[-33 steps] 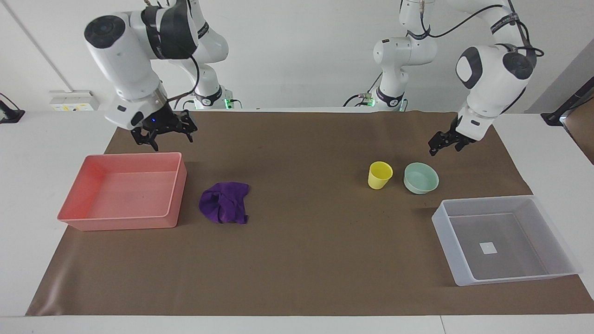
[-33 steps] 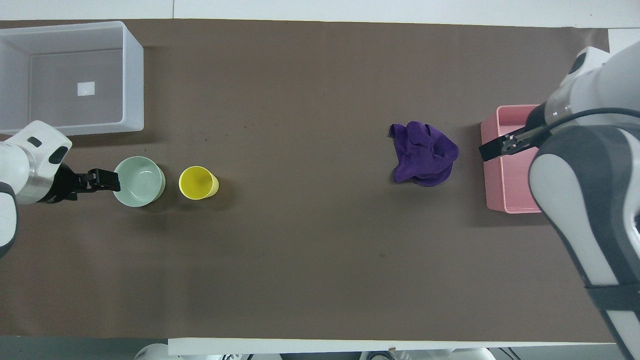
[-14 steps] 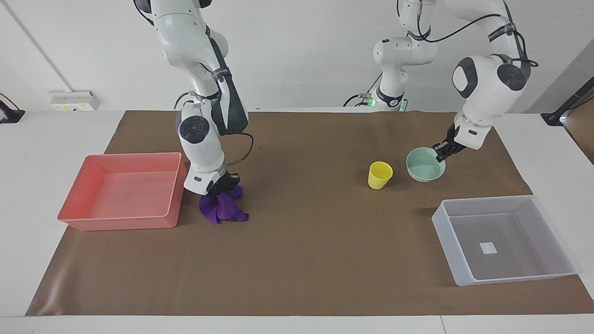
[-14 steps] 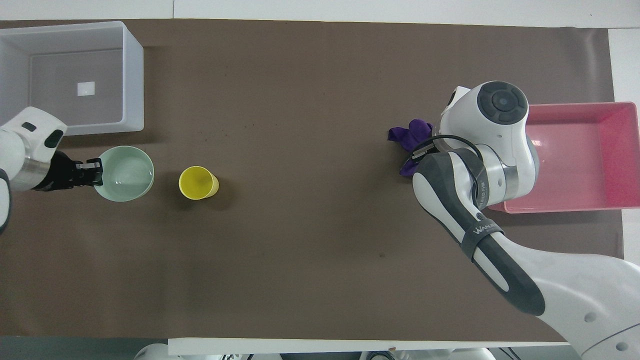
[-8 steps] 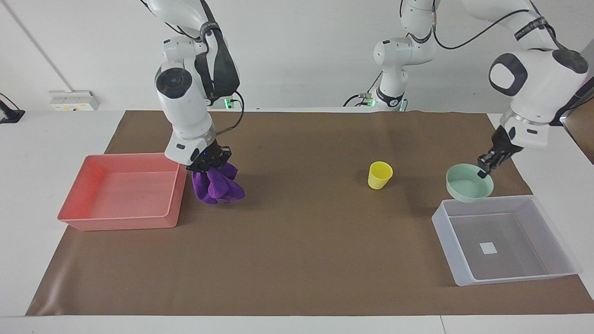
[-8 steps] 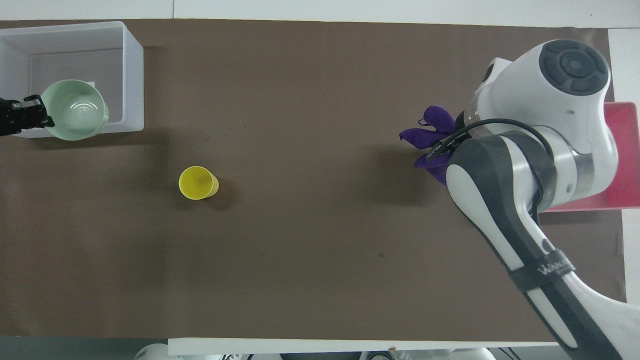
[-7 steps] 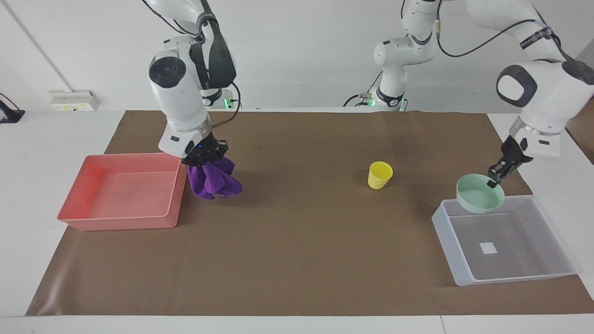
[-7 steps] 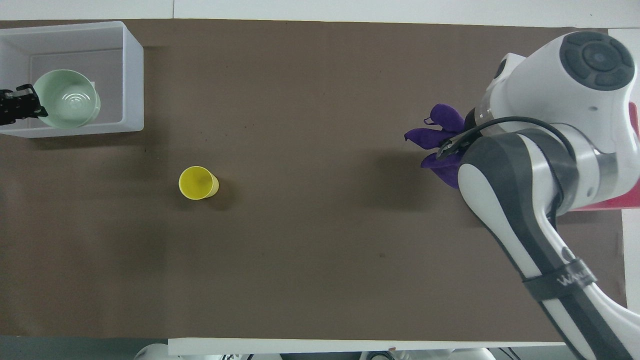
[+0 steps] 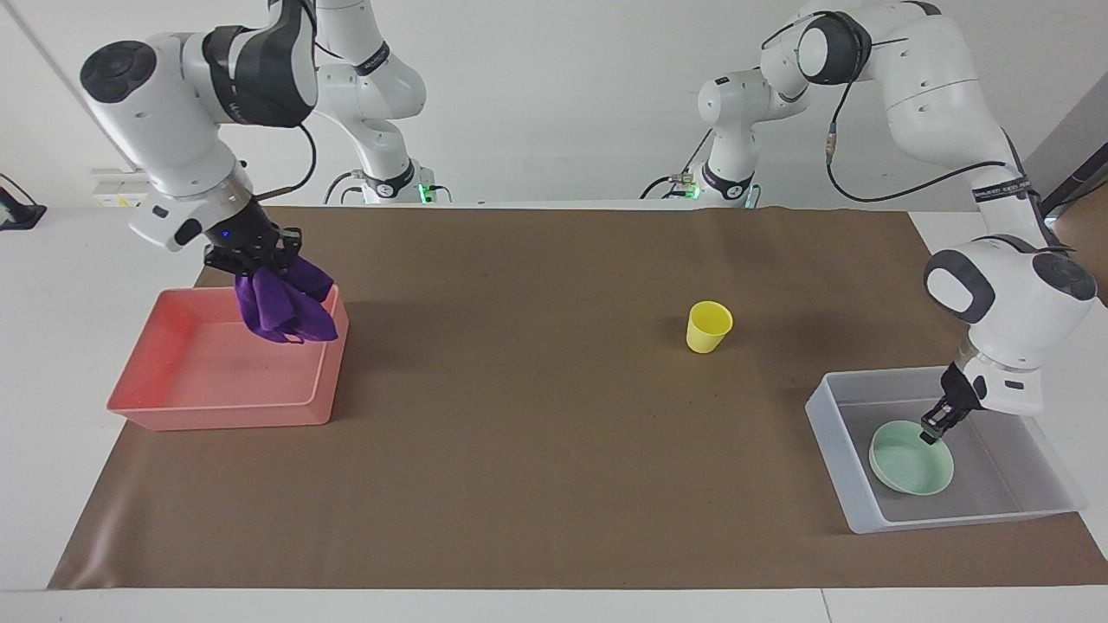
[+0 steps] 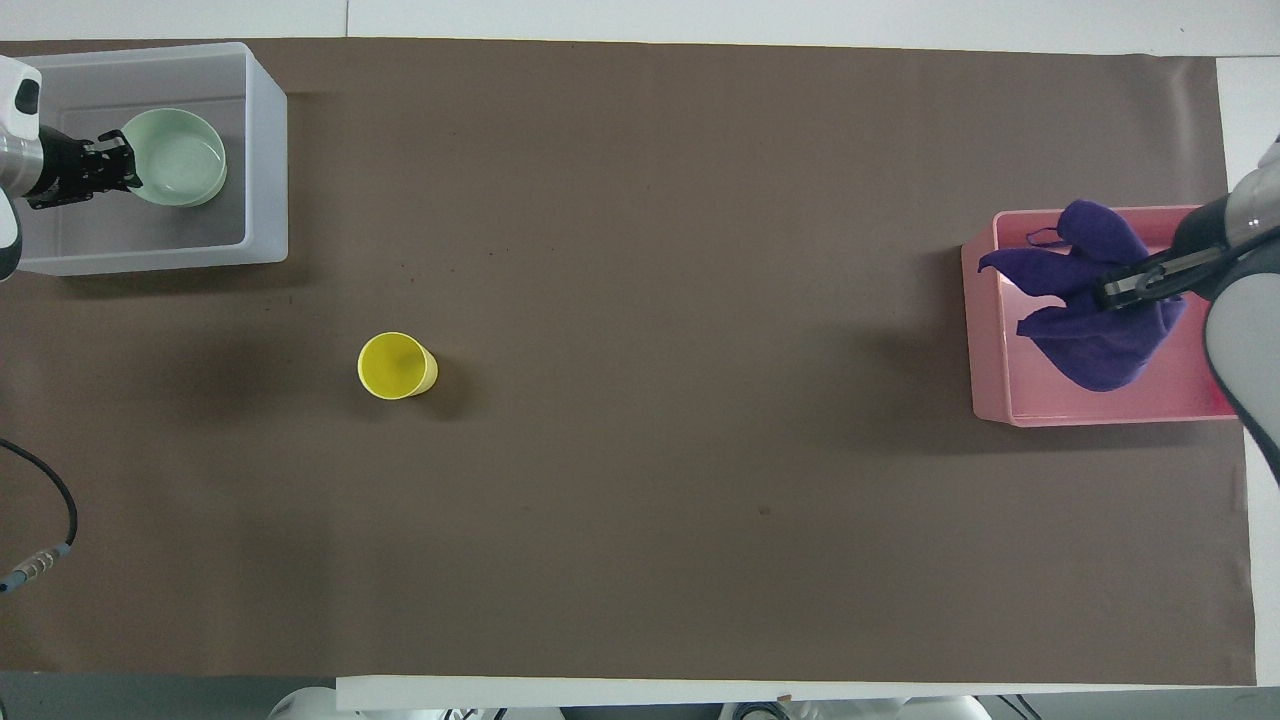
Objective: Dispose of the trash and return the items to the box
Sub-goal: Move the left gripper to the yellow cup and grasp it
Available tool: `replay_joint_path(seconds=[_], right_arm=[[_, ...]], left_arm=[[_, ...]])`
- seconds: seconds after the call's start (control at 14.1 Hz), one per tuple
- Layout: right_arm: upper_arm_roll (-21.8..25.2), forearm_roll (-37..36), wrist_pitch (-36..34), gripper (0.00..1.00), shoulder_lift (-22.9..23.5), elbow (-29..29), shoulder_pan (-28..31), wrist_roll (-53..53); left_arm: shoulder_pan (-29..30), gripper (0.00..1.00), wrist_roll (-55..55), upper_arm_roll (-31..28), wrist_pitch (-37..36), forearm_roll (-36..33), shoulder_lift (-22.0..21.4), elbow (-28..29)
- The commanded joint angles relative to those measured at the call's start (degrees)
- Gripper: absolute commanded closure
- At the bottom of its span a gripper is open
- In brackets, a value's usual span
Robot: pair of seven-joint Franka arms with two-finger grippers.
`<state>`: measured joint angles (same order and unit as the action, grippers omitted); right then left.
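Note:
My right gripper (image 9: pixel 256 262) is shut on the dark purple rag (image 9: pixel 284 305) and holds it hanging in the air over the pink tray (image 9: pixel 216 414), above the tray's corner nearest the table's middle. In the overhead view the rag (image 10: pixel 1090 320) hangs from the right gripper (image 10: pixel 1122 290) over the pink tray (image 10: pixel 985 380). My left gripper (image 9: pixel 935 430) is shut on the rim of the mint-green bowl (image 9: pixel 911 448), low inside the translucent box (image 9: pixel 952 517). The bowl (image 10: pixel 178 157) covers the box's (image 10: pixel 265 150) white mark; the left gripper (image 10: pixel 112 165) is beside it. The yellow cup (image 9: pixel 709 326) stands upright on the mat.
A brown mat (image 9: pixel 554 450) covers the table. The cup (image 10: pixel 397 366) stands alone, nearer to the robots than the box, toward the left arm's end. The pink tray sits at the right arm's end.
The right gripper picked up the rag and carried it over the pink tray. The left gripper took the bowl by its rim and lowered it into the translucent box.

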<state>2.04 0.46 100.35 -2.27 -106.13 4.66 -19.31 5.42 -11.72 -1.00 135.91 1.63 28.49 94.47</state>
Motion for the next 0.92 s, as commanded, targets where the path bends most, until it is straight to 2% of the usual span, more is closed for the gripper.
replay_joint_path(seconds=[0.0,0.21,0.35,0.42,0.64,0.78,0.85], right_arm=[[-0.72,-0.37,6.51,0.99,-0.02,-5.91,3.85,-3.97],[-0.72,-0.54,12.31,0.99,1.12,-11.28,5.44,-4.68],[-0.72,-0.63,15.57,0.97,3.31,-13.04,5.53,-4.59],[-0.72,-0.81,17.58,0.97,4.45,-14.10,5.71,-4.68],[-0.72,-1.51,23.56,0.96,4.82,-18.05,6.93,-4.77],[-0.72,-1.69,24.19,0.93,4.99,-19.02,7.73,-4.68],[-0.72,-1.69,24.46,0.89,5.17,-19.72,8.25,-4.51]], left_arm=[[-3.14,0.00,0.64,-0.67,-4.22,-3.83,-2.64,-3.22],[-4.45,0.00,0.12,0.29,-15.45,-3.57,-10.97,-3.33],[-10.49,0.00,-3.55,0.30,-23.02,-3.65,-14.41,-1.40],[-14.35,0.00,-7.75,0.30,-25.06,-3.66,-15.99,1.57],[-20.96,0.00,-11.14,0.48,-23.15,-3.57,-23.10,16.05],[-21.68,0.00,-11.14,0.74,-15.89,-3.39,-28.11,28.08],[-22.47,0.00,-11.14,0.74,-12.89,-3.04,-29.53,31.71]])
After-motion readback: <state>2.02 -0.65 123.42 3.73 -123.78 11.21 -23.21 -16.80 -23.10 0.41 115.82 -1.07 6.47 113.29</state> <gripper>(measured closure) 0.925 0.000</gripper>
